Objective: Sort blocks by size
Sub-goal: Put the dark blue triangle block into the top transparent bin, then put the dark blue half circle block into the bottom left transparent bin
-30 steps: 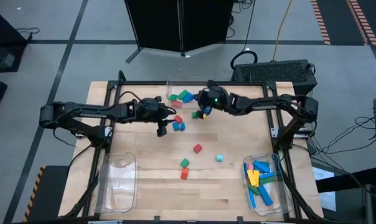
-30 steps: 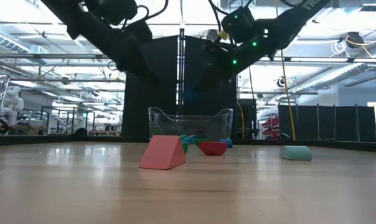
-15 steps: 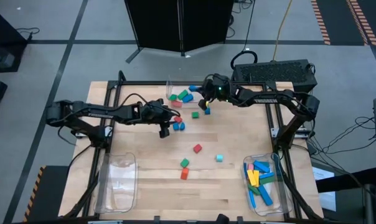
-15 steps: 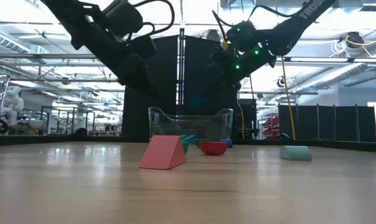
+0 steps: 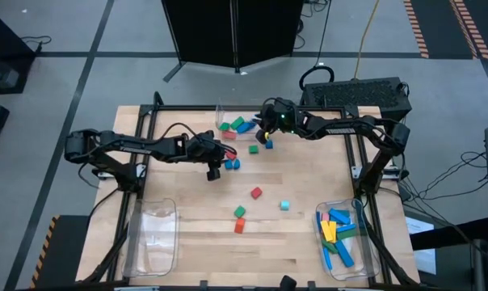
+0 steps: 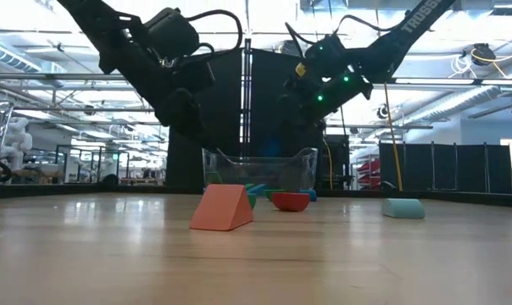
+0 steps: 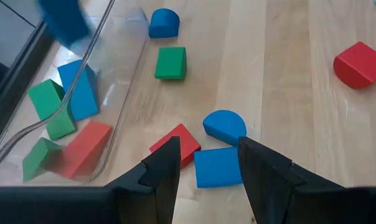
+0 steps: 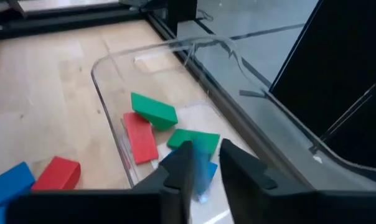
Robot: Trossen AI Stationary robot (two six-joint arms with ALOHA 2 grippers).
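the right arm has swung off the open table and now reaches in over the far bin (image 8: 99,87), and its right gripper (image 8: 203,152), clamped tight a moment ago, has begun to part: the jaws stand a narrow way apart. a blue block (image 8: 205,175) shows just past the tips, low inside the far bin; whether it still touches them i cannot tell. judged from this, one more piece is being dropped into that bin and the right arm will soon be free for another.

the left arm has edged slightly nearer the far bin. its left gripper (image 7: 206,155) hangs with jaws about half wide and nothing between them, over a blue square block (image 7: 216,167) and a red block (image 7: 175,144) lying just outside the far bin's wall.

containers: the right-hand bin (image 5: 317,234), well apart from the far bin, holds the long bars (image 5: 338,230) in blue, yellow and green. the left-hand bin (image 5: 151,234), equally far off, shows nothing inside. the far bin holds middling pieces: a green wedge (image 8: 154,110), a red slab (image 8: 140,138), another green block (image 8: 194,138). small cubes (image 5: 256,192) lie loose between the far bin and the other two.
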